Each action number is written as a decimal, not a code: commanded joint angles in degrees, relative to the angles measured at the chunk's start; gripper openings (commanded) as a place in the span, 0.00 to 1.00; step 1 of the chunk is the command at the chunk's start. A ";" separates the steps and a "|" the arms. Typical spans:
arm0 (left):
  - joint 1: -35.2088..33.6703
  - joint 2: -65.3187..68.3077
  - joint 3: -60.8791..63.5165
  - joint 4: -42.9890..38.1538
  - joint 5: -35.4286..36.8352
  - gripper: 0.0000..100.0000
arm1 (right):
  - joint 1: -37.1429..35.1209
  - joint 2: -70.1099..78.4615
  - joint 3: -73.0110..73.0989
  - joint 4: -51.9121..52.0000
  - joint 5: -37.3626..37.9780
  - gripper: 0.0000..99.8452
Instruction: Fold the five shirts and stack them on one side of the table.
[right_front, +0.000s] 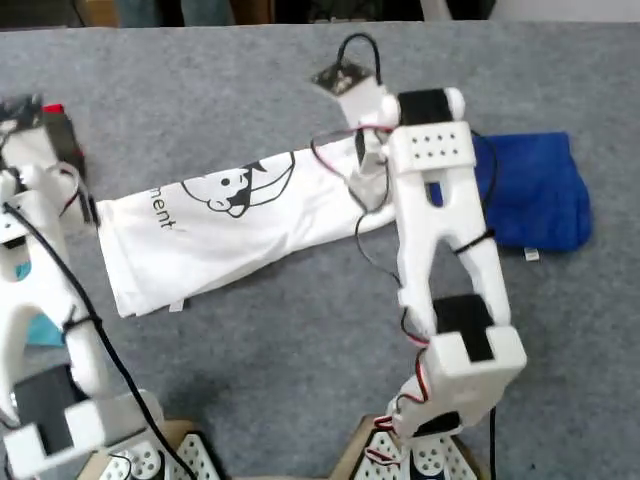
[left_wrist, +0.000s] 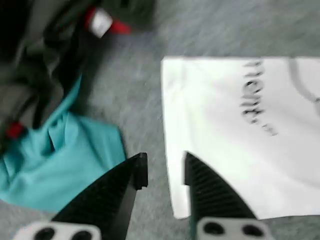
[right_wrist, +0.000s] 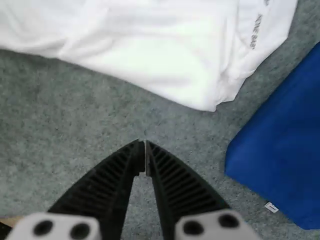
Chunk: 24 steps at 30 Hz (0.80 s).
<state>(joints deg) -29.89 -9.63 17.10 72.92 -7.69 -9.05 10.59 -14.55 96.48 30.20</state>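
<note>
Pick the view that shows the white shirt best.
High view: the white shirt lies there nearly whole, a long folded strip with its print up, one end under the right arm. Left wrist view catches the lettered end; right wrist view the plain opposite end, beside the blue shirt.

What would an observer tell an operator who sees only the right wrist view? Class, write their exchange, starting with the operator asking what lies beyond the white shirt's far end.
Observer: A teal cloth lies crumpled beside the white shirt's far end, with dark clothes nearby.
Operator: Where is the other arm?
Observer: The left gripper hangs open at that end's edge, between teal cloth and shirt.
Operator: Is the cloth beside me folded?
Observer: Yes; the high view shows the blue shirt as a compact folded block.
</note>
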 joint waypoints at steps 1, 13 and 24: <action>-1.63 4.13 3.65 -3.43 0.35 0.23 | 0.79 -6.20 6.55 -2.55 0.70 0.01; -0.92 26.11 -0.92 -8.70 0.70 0.20 | 0.53 -7.52 9.54 -2.99 0.35 0.01; 0.13 36.92 -16.48 5.10 0.35 0.03 | 0.62 -8.04 8.31 -2.81 0.26 0.01</action>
<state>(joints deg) -28.84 26.33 4.70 74.86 -7.25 -8.97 6.02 -4.97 94.11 30.29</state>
